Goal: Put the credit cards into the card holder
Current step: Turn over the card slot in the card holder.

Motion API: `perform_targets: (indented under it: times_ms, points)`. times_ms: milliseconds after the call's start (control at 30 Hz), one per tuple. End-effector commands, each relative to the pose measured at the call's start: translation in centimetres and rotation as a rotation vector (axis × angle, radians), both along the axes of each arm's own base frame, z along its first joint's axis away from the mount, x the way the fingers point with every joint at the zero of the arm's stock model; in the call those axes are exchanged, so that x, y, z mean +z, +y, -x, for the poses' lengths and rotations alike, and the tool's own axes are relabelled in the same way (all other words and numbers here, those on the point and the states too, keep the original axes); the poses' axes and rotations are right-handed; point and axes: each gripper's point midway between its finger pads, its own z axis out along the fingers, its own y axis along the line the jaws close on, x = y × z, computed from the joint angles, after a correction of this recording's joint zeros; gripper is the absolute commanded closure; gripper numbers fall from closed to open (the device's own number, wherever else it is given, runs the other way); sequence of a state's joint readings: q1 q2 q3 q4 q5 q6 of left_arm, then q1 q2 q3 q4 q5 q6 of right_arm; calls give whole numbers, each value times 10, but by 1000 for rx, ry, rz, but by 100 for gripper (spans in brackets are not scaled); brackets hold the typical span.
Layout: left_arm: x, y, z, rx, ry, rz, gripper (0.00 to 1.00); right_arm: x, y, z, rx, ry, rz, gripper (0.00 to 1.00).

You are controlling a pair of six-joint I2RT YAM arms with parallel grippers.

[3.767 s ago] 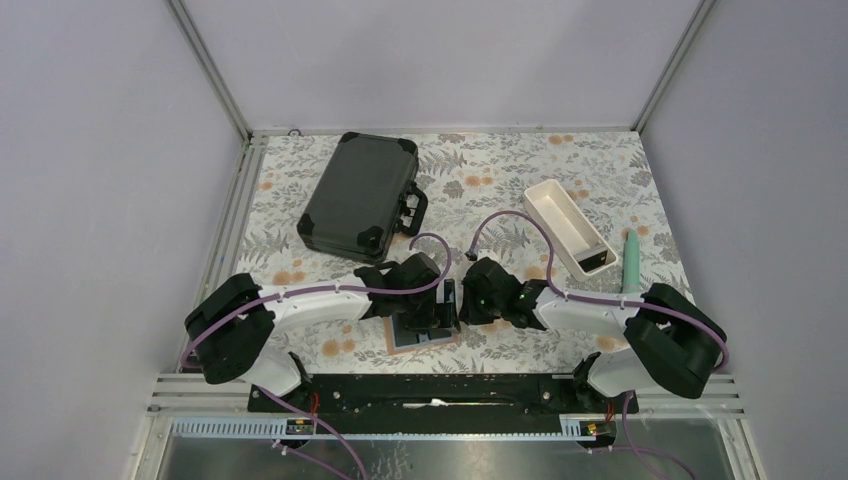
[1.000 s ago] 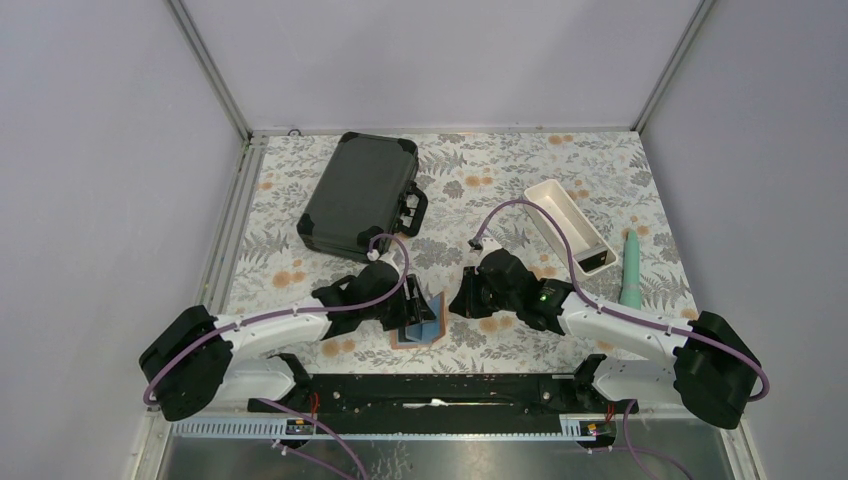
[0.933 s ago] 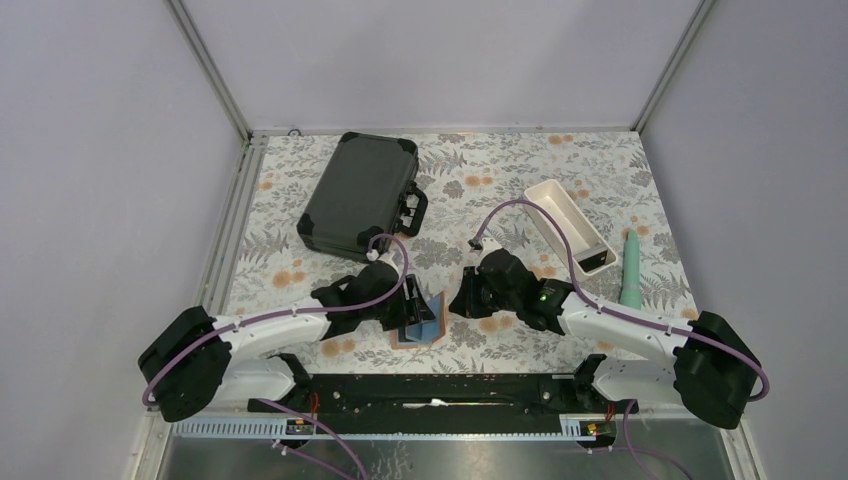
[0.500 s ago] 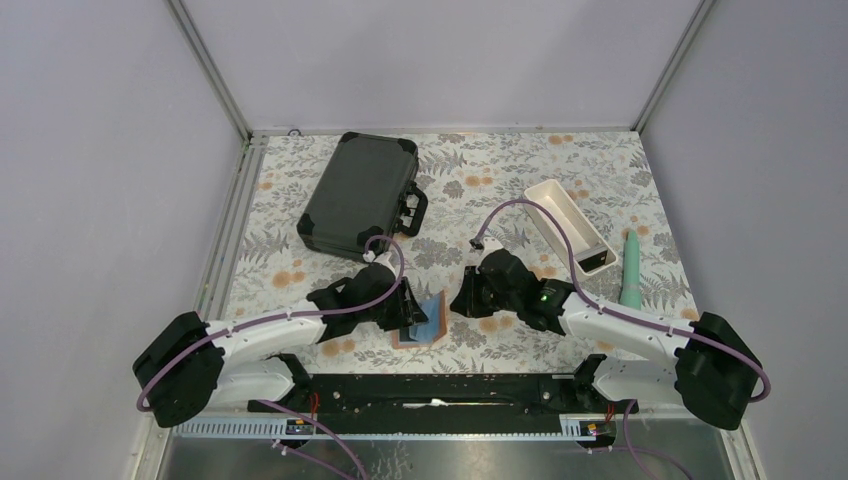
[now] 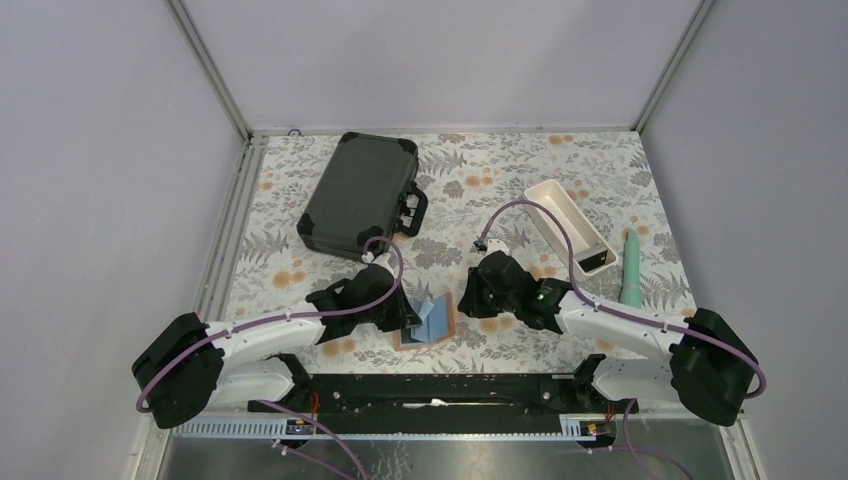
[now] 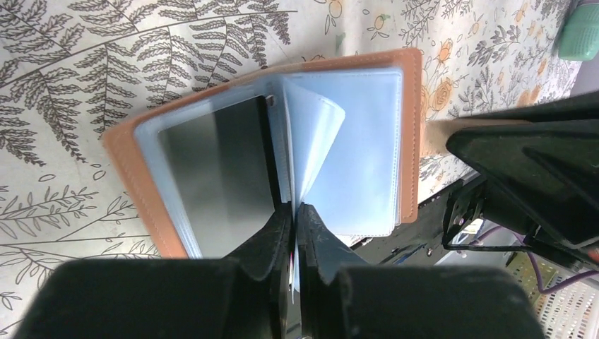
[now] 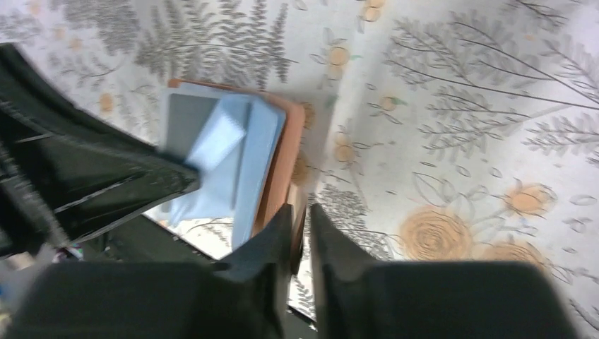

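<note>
readable text: none in any view | card holder (image 6: 353, 155): no legible lettering | credit card (image 6: 215, 176) inside it: dark face, nothing readable | black case (image 5: 358, 195): no legible label | white tray (image 5: 545, 186): nothing readable

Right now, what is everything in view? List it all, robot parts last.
holder: 1, tan with pale blue sleeves, open, near middle of the table
card: 1 seen, black, in a holder pocket
case: 1, black, far left
tray: 1, white, far right
dark item: 1, at the tray's near end, too small to tell
stick: 1, teal, right of the tray
table: 1, floral cover
left gripper: 1, black, shut on a sleeve
right gripper: 1, black, slightly open beside the holder
</note>
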State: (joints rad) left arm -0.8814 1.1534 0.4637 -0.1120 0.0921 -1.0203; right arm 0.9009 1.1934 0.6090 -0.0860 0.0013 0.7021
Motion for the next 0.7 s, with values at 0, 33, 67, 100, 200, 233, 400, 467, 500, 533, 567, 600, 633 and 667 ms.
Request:
perform_targets:
  times_ms: [0, 33, 67, 100, 200, 233, 400, 467, 500, 533, 567, 600, 633, 667]
  points:
    - [12, -6, -7, 0, -49, 44, 94, 13, -15, -22, -114, -61, 99, 67]
    - [13, -6, -7, -2, -49, 46, 94, 20, -17, -25, -124, -76, 104, 60]
    - [13, -6, -7, -2, -50, 45, 94, 27, -17, -27, -124, -94, 100, 54]
    - [12, -6, -7, -3, -50, 44, 94, 34, -15, -28, -117, -109, 86, 47]
    - [14, -7, -8, -4, -54, 46, 94, 57, 1, -28, -60, -132, 9, 40]
    - [14, -7, -8, -5, -54, 45, 94, 60, 7, -25, -38, -126, -17, 39]
    - [13, -4, -7, 5, -54, 46, 94, 60, 40, -11, 63, -46, -150, 48]
    - [13, -3, -7, 15, -56, 50, 95, 54, 46, -8, 69, -23, -179, 50]
    - [14, -2, -8, 22, -59, 54, 95, 47, 46, -6, 70, -4, -171, 51]
    - [14, -1, -8, 25, -60, 54, 95, 50, 51, -8, 75, -13, -195, 52]
    - [14, -1, -8, 29, -61, 55, 95, 47, 53, -8, 77, -3, -198, 52]
    - [14, -1, -7, 27, -63, 59, 95, 42, 54, -7, 79, 11, -198, 52]
    - [14, -1, -7, 30, -62, 61, 95, 38, 56, -6, 78, 26, -204, 52]
    - [14, -1, -7, 28, -63, 64, 95, 35, 58, -5, 80, 37, -211, 52]
